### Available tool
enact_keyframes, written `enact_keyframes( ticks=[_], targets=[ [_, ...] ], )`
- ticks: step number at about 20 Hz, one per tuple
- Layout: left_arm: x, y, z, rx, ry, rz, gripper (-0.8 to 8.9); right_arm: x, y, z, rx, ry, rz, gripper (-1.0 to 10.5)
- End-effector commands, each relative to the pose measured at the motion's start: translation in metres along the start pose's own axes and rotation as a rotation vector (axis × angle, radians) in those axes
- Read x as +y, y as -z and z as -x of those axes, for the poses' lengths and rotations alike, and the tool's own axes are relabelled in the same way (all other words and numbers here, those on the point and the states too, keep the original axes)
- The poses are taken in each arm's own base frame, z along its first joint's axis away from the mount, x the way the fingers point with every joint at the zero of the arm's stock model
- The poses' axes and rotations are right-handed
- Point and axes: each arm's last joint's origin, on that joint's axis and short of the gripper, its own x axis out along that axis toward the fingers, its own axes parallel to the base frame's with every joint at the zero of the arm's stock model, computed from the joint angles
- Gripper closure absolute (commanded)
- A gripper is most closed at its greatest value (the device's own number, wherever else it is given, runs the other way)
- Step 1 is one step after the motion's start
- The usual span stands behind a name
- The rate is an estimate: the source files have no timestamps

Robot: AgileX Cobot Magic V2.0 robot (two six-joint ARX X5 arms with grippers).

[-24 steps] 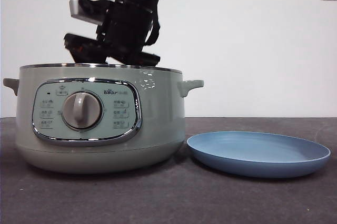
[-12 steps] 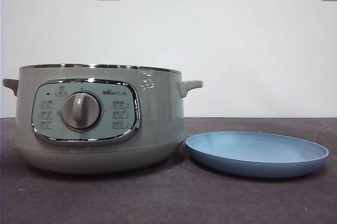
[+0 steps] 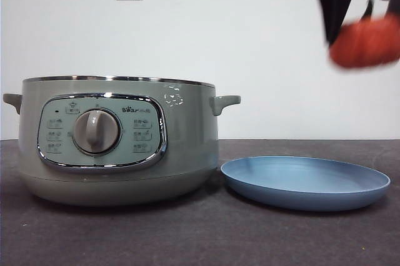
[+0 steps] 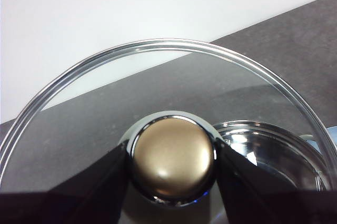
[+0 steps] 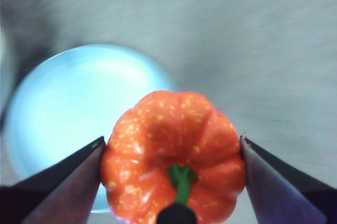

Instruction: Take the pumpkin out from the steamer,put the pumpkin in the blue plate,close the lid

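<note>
On the dark table [image 3: 187, 235] your right gripper [image 5: 171, 153] grips the pumpkin [image 3: 365, 42] high above the blue plate [image 3: 305, 182], at two o'clock from the steamer [image 3: 119, 141]; your left gripper [image 4: 172, 161] clamps the lid [image 4: 158, 103] knob.

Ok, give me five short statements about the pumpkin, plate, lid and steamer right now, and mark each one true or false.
1. The right gripper holds the pumpkin. True.
2. The pumpkin rests on the blue plate. False: it hangs in the air above the plate.
3. The lid sits on the steamer. False: the left gripper holds it by the knob, off the pot.
4. The plate holds nothing. True.
5. The plate stands on the steamer's dial side. False: it lies beside the handle, away from the dial.
</note>
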Motion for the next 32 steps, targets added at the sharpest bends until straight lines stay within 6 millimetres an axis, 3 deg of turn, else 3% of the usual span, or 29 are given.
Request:
enact_keyframes(
  ticks=[1, 5, 10, 14, 19, 26, 29, 32],
  targets=[
    [0.003, -0.008, 0.006, -0.071, -0.012, 0.004, 8.23, 0.011, 0.016, -0.032, 0.002, -0.087, 0.005, 9.5],
    [0.003, -0.008, 0.006, -0.071, -0.012, 0.004, 8.23, 0.027, 0.024, -0.071, -0.005, -0.197, 0.036, 9.5],
    [0.003, -0.008, 0.006, -0.071, -0.012, 0.004, 8.23, 0.040, 0.028, -0.112, 0.089, -0.199, 0.077, 9.4],
    [0.003, -0.008, 0.006, -0.070, -0.012, 0.003, 8.23, 0.046, 0.034, -0.133, 0.152, -0.184, 0.080, 9.0],
    [0.003, -0.008, 0.006, -0.069, -0.012, 0.003, 8.23, 0.046, 0.034, -0.135, 0.161, -0.181, 0.068, 4.1],
    [0.001, -0.008, 0.006, -0.076, 0.045, 0.002, 8.23, 0.045, 0.032, -0.130, 0.142, -0.186, 0.058, 4.0],
    [-0.001, -0.008, 0.006, -0.082, 0.106, 0.003, 8.23, 0.040, 0.026, -0.109, 0.073, -0.218, 0.031, 4.1],
    [-0.004, -0.003, -0.006, -0.048, 0.121, 0.008, 8.23, 0.030, 0.018, -0.075, -0.035, -0.276, -0.005, 4.1]
  ],
)
